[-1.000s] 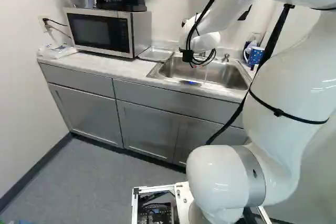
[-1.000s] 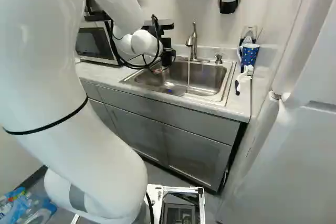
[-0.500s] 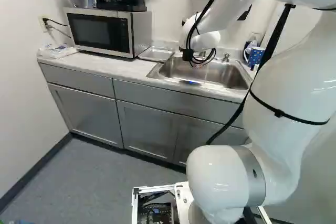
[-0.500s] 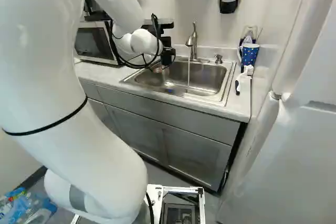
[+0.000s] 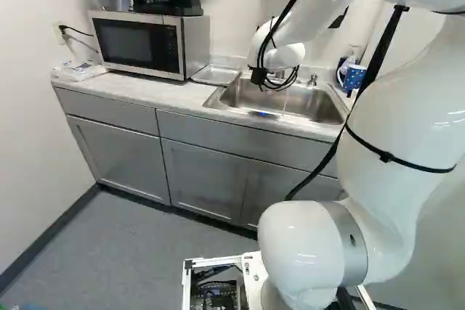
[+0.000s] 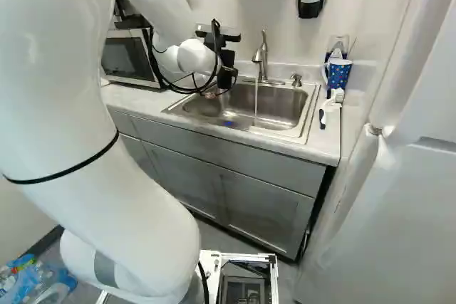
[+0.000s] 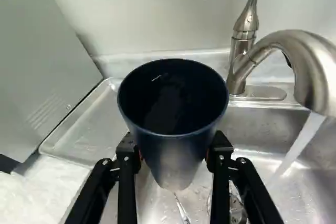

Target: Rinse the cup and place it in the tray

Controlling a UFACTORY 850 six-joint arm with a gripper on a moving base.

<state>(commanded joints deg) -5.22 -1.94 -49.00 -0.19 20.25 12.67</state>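
Above the sink (image 6: 267, 105), between the tray (image 7: 89, 135) and the faucet (image 7: 310, 59), the cup (image 7: 173, 135) hangs in the gripper (image 6: 226, 76), mouth up and open toward the wrist camera. It is deep navy at the rim and inside, fading to a dull silvery grey toward its narrower base, with a few glints inside. The two fingers (image 7: 126, 177) stand apart by the cup's width, one closed against each side.

Water (image 7: 300, 148) pours from the spout into the basin, beside the cup and apart from it. The faucet's upright handle (image 7: 247, 24) rises behind the spout, next to the wall. Beyond the faucet from the microwave (image 5: 138, 43), a blue patterned mug (image 6: 338, 74) and a brush (image 6: 331, 105) sit at the counter's far end.

The tray is shallow with a raised rim; the microwave's side stands along one edge, and the wall closes off its back. White plastic (image 7: 21, 198) lies near its front corner. A gap separates cup from stream, with open air over the basin.
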